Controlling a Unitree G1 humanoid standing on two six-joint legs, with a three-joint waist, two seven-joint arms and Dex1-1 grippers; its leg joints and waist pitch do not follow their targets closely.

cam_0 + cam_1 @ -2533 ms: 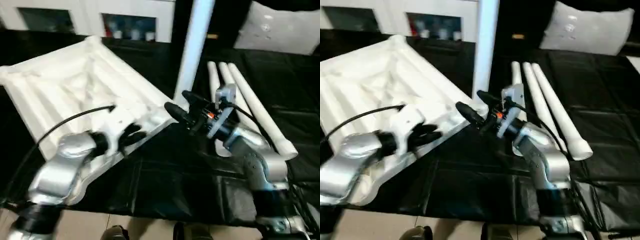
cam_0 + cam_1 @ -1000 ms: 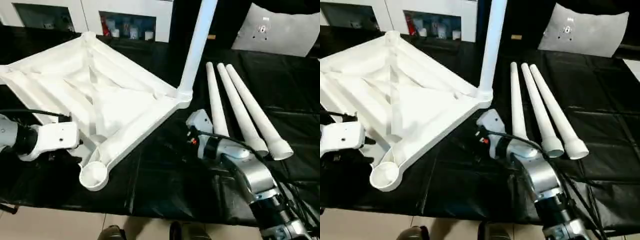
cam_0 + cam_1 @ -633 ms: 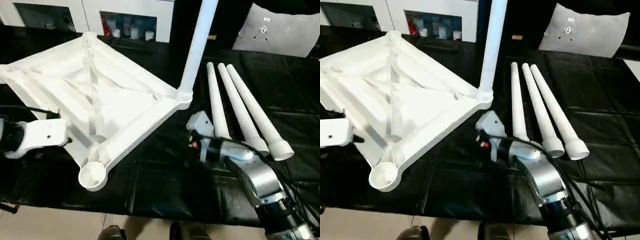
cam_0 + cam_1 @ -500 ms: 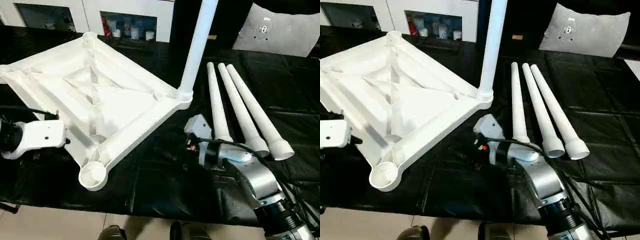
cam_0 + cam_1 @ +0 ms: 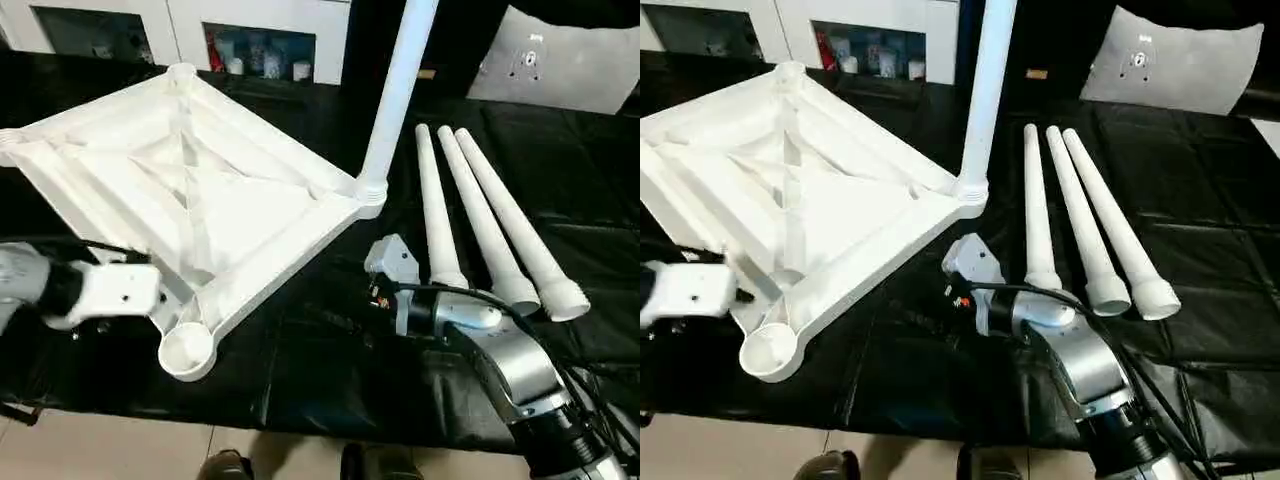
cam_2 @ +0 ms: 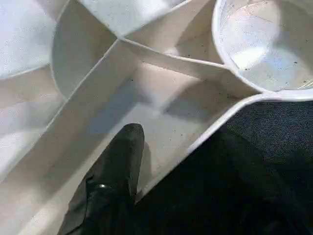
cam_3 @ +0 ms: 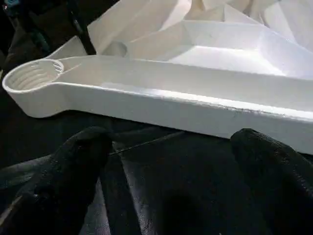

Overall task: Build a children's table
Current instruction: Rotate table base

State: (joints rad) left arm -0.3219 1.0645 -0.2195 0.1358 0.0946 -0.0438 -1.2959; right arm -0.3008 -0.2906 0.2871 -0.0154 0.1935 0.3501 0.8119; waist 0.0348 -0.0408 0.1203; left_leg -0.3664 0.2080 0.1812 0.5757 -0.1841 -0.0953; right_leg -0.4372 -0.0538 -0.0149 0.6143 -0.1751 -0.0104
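Black padded work surface (image 5: 330, 370) spans the view, wrinkled and glossy. On it, toward the robot's left, the square white plastic table top (image 5: 190, 200) lies underside up, diagonal ribs crossing at its middle, round sockets at the corners. One long white tapered tube leg (image 5: 398, 90) stands upright in the corner socket nearest the middle of the surface; the near corner socket (image 5: 187, 350) is empty and shows inner threads in the right wrist view. Three loose white tube legs (image 5: 480, 215) lie side by side on the robot's right, touching or nearly so, flared ends toward the robot, well apart from the table top. Right arm, silver forearm with black cables, reaches in from the lower right; right gripper (image 7: 171, 161) sits low over the black surface just beside the top's near edge rail, its two black fingers (image 7: 73, 161) spread wide with nothing between them. Left gripper (image 6: 146, 161) is at the top's left near edge beside the empty socket: one black finger (image 6: 120, 156) lies inside the rim channel against the white wall, jaws partly apart; cannot tell whether they pinch the rim. Stiff grey panel at far right; white cabinet (image 5: 250, 30) behind.
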